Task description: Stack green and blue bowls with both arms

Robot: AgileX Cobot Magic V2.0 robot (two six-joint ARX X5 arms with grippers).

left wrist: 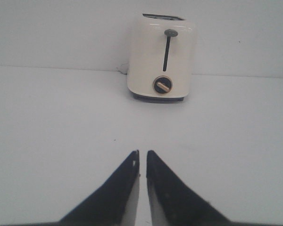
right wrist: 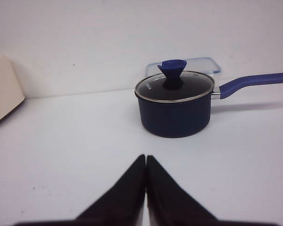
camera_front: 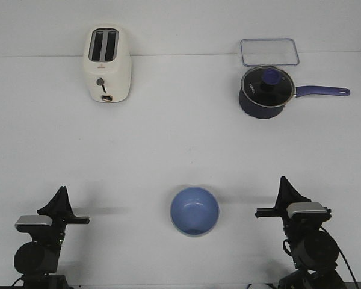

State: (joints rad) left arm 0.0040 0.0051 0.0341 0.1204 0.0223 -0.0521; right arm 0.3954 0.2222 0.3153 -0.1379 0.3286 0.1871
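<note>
The light blue bowl point(camera_front: 194, 210) sits upright on the white table near the front edge, midway between my two arms. No separate green bowl shows in any view. A pale edge runs under the blue bowl's near rim, and I cannot tell what it is. My left gripper point(camera_front: 62, 190) rests at the front left, empty, its jaws together with only a thin slit between them point(left wrist: 142, 153). My right gripper point(camera_front: 283, 180) rests at the front right, shut and empty point(right wrist: 146, 157). Both are well apart from the bowl.
A cream toaster point(camera_front: 107, 64) stands at the back left, also in the left wrist view point(left wrist: 162, 57). A dark navy saucepan point(camera_front: 264, 91) with a glass lid and a long handle stands at the back right point(right wrist: 175, 104). A clear plastic container point(camera_front: 269, 52) lies behind it.
</note>
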